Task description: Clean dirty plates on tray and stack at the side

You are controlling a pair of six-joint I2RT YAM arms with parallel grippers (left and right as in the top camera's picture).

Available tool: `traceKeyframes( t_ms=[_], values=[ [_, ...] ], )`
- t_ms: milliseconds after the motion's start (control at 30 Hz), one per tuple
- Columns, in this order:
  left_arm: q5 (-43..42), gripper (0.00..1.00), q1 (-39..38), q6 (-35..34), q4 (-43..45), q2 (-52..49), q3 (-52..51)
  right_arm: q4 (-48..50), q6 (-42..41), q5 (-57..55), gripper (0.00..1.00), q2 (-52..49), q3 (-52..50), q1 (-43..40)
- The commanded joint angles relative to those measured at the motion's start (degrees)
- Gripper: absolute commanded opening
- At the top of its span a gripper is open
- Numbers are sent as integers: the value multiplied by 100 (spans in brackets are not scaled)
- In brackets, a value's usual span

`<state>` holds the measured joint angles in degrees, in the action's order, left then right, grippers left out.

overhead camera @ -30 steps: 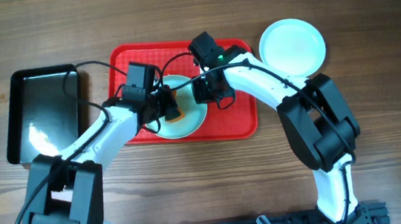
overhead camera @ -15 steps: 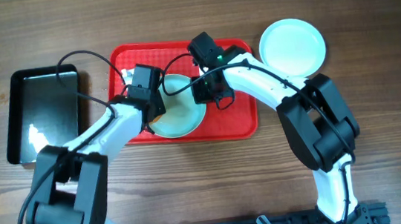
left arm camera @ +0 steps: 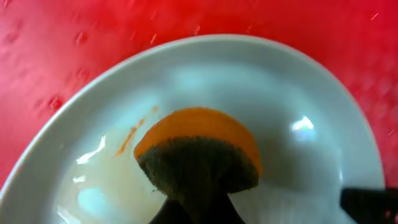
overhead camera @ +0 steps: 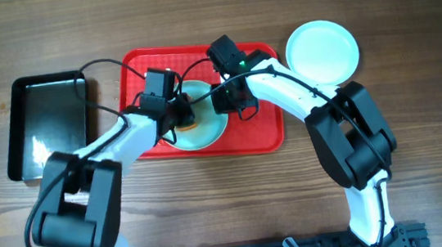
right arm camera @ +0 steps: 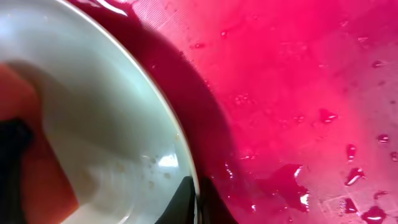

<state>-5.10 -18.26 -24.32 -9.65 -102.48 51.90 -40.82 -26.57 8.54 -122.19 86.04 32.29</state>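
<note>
jaws of the left gripper [overhead camera: 177, 114] are clamping an orange sponge [left arm camera: 198, 149], which is resting on the smeared plate [left arm camera: 298, 93] beside an orange streak [left arm camera: 130, 134]. jaws of the right gripper [right arm camera: 194, 200] are pinching that plate's rim. the smeared plate is sitting mid-way along the red tray [overhead camera: 255, 132], which is carrying water drops [right arm camera: 326, 115]. a second plate [overhead camera: 322, 49] is lying on the table [overhead camera: 408, 22] just beyond the tray's far right corner; a black tray [overhead camera: 47, 125] is lying left.

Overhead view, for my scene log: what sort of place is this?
Probably a robot lab bench staged for dishwashing, not a kitchen: wooden table, red tray with a plate, a sponge pressed on it.
</note>
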Motion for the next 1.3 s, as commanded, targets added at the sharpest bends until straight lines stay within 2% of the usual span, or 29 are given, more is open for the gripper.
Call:
traceKeyframes(
  t_ms=[0,33,100,167,233,300,467,533,633,867,933,1033,1133,1267],
  values=[
    [-212,6,0,-52,293,-339,-26,-55,-46,-450,4,-291,-79,-37],
    [-153,14,7,2,354,-363,-26,-55,-44,-450,5,-291,-79,-37],
    [522,4,7,201,337,-363,-26,-57,-39,-450,4,-291,-79,-37],
    [1604,4,15,208,111,-363,-26,-68,-39,-450,4,-291,-79,-37],
    [2339,4,15,208,-90,-339,-24,-63,-39,-450,4,-291,-90,-39],
    [2474,4,15,210,-131,-188,-24,-61,-39,-450,4,-291,-90,-39],
    [2463,4,9,203,-142,929,-24,-72,-33,-470,4,-291,-90,-37],
    [1937,4,4,87,-225,1373,-24,-66,-37,-468,4,-291,-90,-39],
    [149,4,-7,-492,-219,1303,-26,-55,-42,-468,4,-291,-90,-37],
    [-435,4,-74,-581,-264,-7,-26,-81,-42,-468,4,-291,-90,-48],
    [-11,4,-74,-391,-557,-39,-26,-79,-37,-472,4,-291,-90,-48],
    [1480,4,-70,-186,-1038,-17,-24,-92,-35,-470,4,-291,-90,-52],
    [2420,4,-70,164,-1211,149,-22,-92,-37,-470,4,-291,-90,-55],
    [2811,4,-70,153,-1233,918,-13,-90,-39,-470,4,-284,-87,-55]
  ],
)
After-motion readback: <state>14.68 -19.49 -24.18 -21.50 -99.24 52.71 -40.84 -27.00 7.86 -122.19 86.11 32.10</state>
